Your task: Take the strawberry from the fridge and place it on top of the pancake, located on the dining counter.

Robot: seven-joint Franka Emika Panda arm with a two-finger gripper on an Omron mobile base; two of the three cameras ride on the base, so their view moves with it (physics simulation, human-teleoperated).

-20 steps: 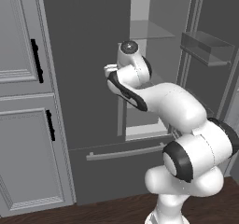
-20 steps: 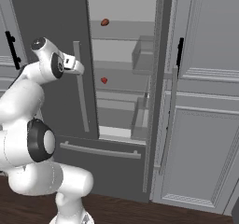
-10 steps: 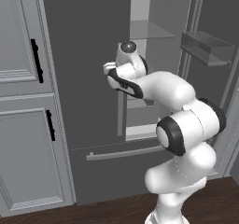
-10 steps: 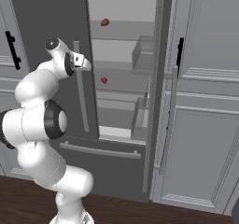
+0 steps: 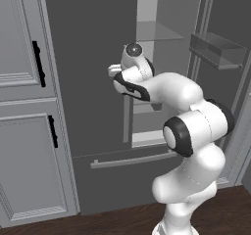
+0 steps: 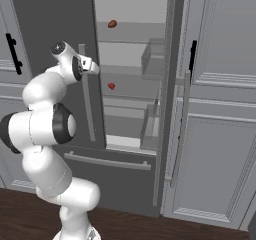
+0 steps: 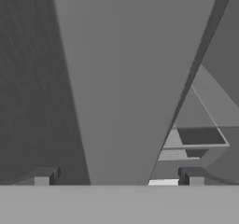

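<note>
The fridge (image 5: 88, 43) stands with its left door shut and its right door swung open. On a glass shelf in the pale interior lies the strawberry (image 6: 111, 86), tiny and bright red. My gripper (image 6: 93, 66) is up at the top of the left door's light grey bar handle (image 6: 89, 114), well left of the berry. In the hand view the open gripper (image 7: 119, 178) straddles that handle (image 7: 130, 78), one dark fingertip (image 7: 45, 177) on each side, and holds nothing. In the left base view the gripper (image 5: 113, 72) sits at the upper part of the handle (image 5: 127, 116). The pancake and dining counter are out of view.
A duller dark red lump (image 6: 112, 23) lies on the shelf above. The open right door (image 5: 215, 50) carries bins. Light grey cabinets with black handles flank the fridge on the left (image 5: 19, 106) and right (image 6: 220, 109). The bottom drawer's bar (image 6: 107, 161) crosses below.
The hand has moved right, closer to the fridge's left door handle, and the elbow has swung upward. The jaws have stayed open.
</note>
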